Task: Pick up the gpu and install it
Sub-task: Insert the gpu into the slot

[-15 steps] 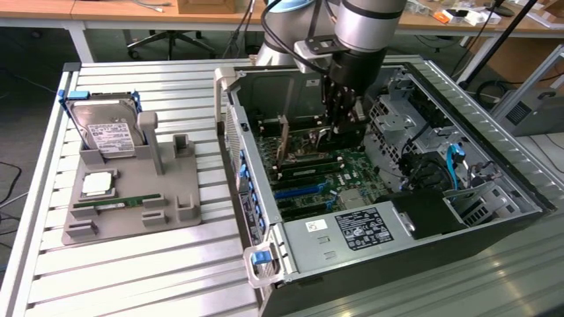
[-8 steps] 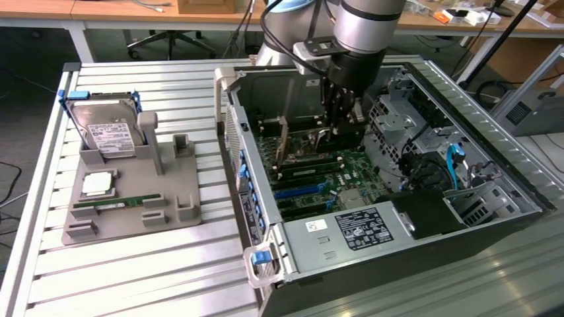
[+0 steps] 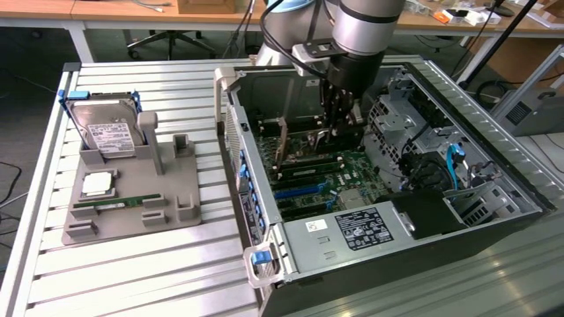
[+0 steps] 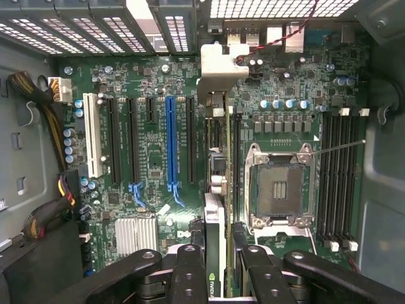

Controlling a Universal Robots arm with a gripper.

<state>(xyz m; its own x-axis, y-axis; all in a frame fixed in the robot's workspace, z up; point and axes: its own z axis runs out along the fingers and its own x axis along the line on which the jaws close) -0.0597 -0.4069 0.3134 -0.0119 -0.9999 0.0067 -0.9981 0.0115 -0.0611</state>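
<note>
Gpu (image 4: 218, 209): thin dark card with a silvery end bracket, seen edge-on, pinched between the black fingers of the pincer (image 4: 217, 266) and held upright above the green motherboard (image 4: 152, 158) inside the open computer case (image 3: 493, 152).

Pincer: black, jointed metal links with round bolts, closed on the card's edge.

Near the card: one long blue expansion slot (image 4: 171, 149), black slots on either side of it, a white slot (image 4: 93, 136), a square metal-framed processor socket (image 4: 278, 187), and black memory slots (image 4: 335, 177).

Power supply (image 3: 352, 238): grey box with a white label, at the case's near end.

Outside the case, toward the exterior view's left: grey moulded holder (image 3: 132, 198) on the ribbed metal worktop (image 3: 132, 277), carrying a silver hard drive (image 3: 110, 132) and a slim green memory stick (image 3: 119, 203).
</note>
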